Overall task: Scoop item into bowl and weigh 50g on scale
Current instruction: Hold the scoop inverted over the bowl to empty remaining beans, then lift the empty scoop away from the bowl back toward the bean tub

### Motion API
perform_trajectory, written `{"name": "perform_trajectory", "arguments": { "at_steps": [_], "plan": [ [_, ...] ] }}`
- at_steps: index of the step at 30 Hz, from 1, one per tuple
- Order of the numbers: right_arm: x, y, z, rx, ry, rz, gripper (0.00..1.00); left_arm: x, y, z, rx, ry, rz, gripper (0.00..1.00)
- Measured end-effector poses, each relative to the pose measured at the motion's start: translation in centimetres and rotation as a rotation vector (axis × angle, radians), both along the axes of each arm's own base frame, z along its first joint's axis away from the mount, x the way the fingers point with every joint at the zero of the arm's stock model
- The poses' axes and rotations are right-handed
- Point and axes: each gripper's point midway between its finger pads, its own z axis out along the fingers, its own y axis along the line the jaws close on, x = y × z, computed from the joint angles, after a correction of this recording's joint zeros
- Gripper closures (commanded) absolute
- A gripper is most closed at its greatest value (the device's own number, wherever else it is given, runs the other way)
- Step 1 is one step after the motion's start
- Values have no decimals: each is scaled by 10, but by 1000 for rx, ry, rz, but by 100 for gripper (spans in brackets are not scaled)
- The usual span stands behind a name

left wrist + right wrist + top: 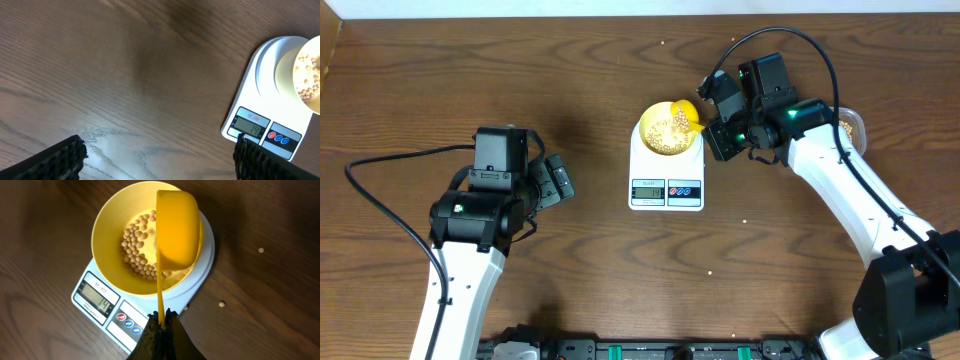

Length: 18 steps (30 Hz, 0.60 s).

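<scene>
At the near edge of the right wrist view, the right gripper (pixel 161 322) clamped the handle of the yellow scoop (pixel 177 230), its cup tilted over the pale-yellow bowl (pixel 107 230). The bowl, holding soybeans (pixel 135 250), stood on the white scale (pixel 116 311), whose display (pixel 97 298) read 14. Well apart, the left gripper (pixel 557 180) had its fingers spread wide, empty.

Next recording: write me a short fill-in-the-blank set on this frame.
The right gripper is shut on the ____ of the yellow scoop.
The scoop is tipped over the ____, which holds beans.
The left gripper stands ____, holding nothing.
The display of the scale reads ____.
Missing: handle; bowl; open; 14.
</scene>
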Motion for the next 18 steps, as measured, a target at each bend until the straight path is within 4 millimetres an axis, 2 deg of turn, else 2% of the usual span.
{"name": "perform_trajectory", "arguments": {
  "at_steps": [6,12,18],
  "plan": [
    [0,2,0,-10,-9,10,99,0,0,0,0,0,0,4],
    [-6,18,1,-24,-37,63,99,0,0,0,0,0,0,4],
    [-5,22,1,-54,-63,68,99,0,0,0,0,0,0,4]
  ]
}}
